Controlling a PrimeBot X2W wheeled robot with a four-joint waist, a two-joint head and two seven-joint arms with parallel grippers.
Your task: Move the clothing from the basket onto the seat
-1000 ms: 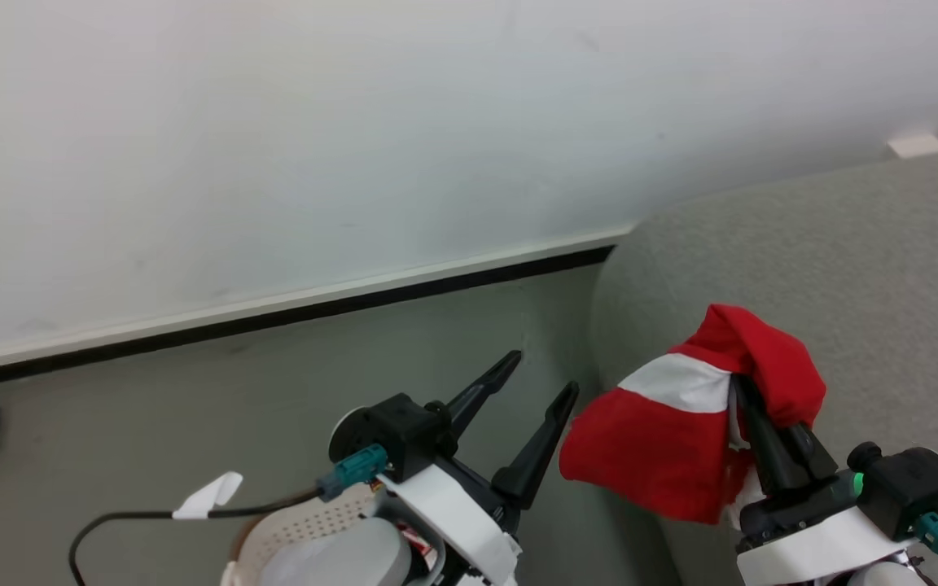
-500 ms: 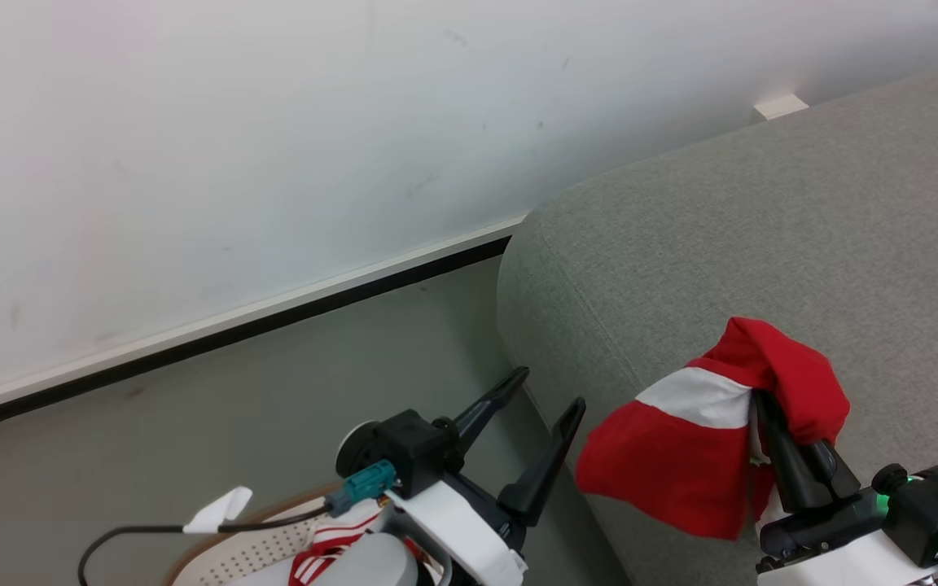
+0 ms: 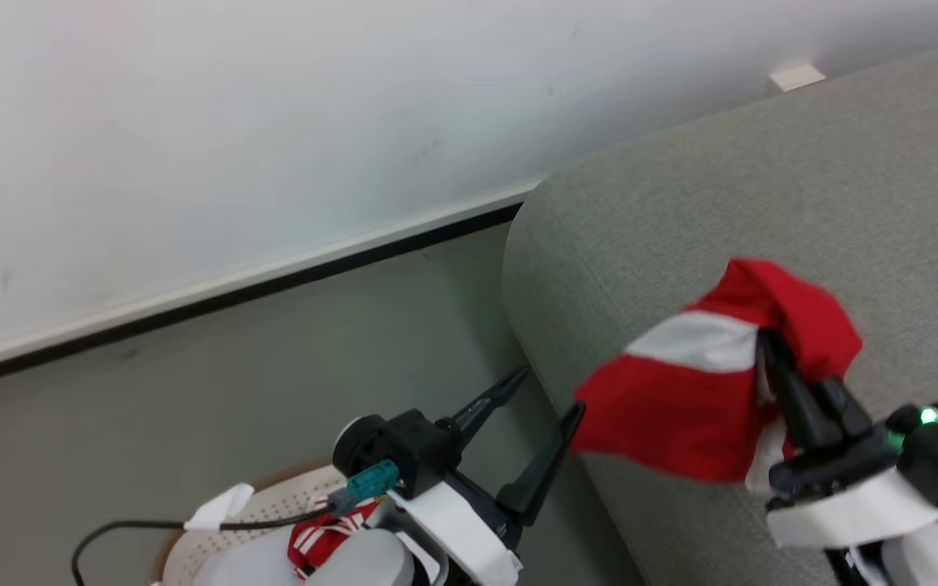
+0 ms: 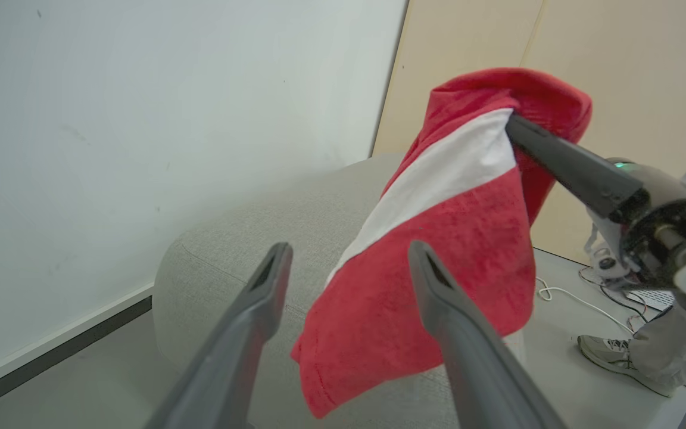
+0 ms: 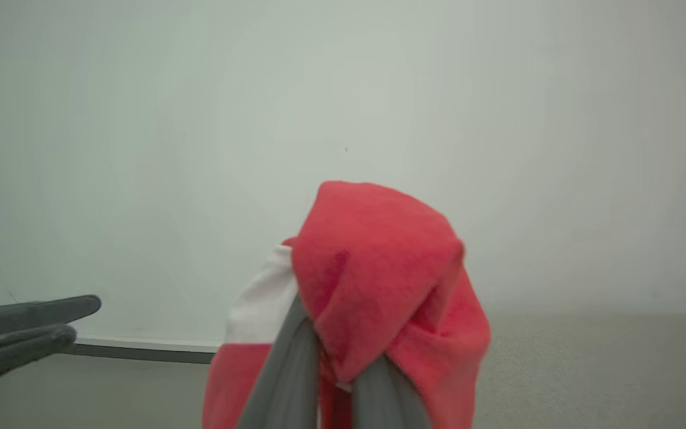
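Clothing [image 3: 664,415] pinched in right gripper [image 3: 764,346] over seat [image 3: 721,187] edge; carry toward two o'clock, lower, then release. Left gripper [image 3: 549,391] wide, empty.

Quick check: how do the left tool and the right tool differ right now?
The left tool stands open and empty; the right tool is shut on the red and white garment. In the head view the left tool sits lower, off the end of the sofa; the right tool is raised over the sofa. Both have long dark fingers pointing up that view.
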